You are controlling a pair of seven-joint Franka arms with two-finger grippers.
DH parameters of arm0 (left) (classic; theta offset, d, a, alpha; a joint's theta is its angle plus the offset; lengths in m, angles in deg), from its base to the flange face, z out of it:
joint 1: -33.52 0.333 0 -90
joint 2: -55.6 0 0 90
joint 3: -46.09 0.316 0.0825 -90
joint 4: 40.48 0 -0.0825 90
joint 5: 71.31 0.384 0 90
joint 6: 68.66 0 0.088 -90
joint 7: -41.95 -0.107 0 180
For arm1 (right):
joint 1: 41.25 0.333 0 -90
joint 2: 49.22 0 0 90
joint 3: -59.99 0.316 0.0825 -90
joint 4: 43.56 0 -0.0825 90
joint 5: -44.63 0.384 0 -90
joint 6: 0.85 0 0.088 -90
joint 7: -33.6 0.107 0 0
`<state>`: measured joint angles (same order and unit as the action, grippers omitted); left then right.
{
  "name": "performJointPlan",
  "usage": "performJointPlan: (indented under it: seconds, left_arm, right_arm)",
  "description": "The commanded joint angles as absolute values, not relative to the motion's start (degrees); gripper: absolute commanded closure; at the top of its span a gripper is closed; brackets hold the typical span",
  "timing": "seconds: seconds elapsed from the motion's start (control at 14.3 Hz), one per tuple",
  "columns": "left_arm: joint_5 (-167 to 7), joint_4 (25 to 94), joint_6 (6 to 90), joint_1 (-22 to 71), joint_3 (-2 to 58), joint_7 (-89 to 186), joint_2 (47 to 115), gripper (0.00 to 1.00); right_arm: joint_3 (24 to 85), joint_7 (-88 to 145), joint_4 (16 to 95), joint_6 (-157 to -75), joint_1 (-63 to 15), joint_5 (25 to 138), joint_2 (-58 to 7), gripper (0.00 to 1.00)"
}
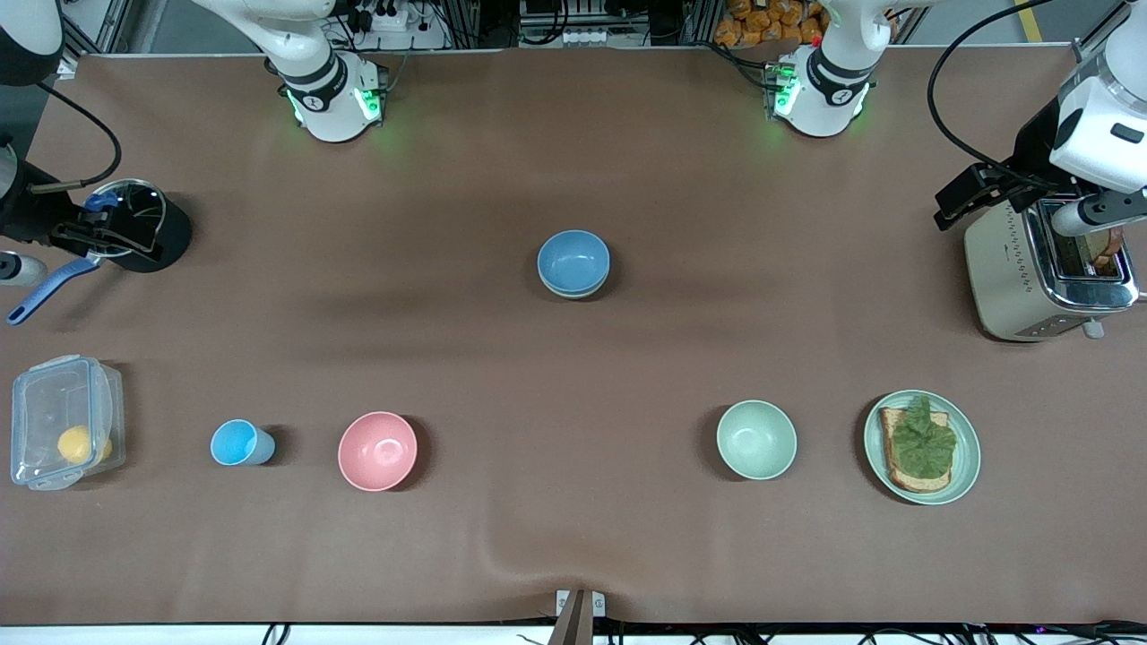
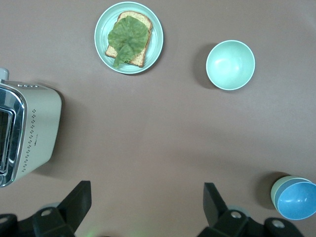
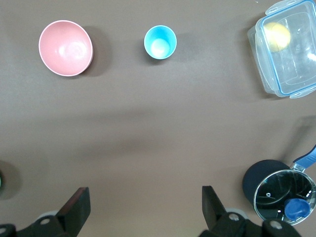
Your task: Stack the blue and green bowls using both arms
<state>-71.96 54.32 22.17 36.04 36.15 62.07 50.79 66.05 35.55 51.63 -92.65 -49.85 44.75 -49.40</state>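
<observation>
Front view: blue bowl (image 1: 573,261) nested in green bowl (image 1: 574,290), mid-counter (image 1: 573,537).
Left wrist view: left hand (image 2: 147,205) wide open, empty, over bare counter near toaster (image 2: 29,133).
Right wrist view: right hand (image 3: 145,207) wide open, empty, beside lidded pot (image 3: 279,190).

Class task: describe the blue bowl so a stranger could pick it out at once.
Start at the table's middle, between the two arm bases. The blue bowl sits there, nested in a green bowl. It is the only stacked bowl, larger than the blue cup.
</observation>
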Motion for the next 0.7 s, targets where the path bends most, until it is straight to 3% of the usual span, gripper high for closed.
performJointPlan:
  seconds: [0.0, 0.63]
  left_arm:
    - [-72.36, 54.70, 22.66, 35.45, 37.04, 59.71, 50.24, 0.00]
    - [-71.32, 54.00, 21.25, 35.45, 37.13, 51.79, 50.33, 0.00]
  right_arm:
    - [67.20, 35.62, 52.33, -92.96, -51.00, 43.58, -50.02, 0.00]
    - [67.72, 35.88, 50.67, -92.43, -51.00, 44.28, -50.37, 0.00]
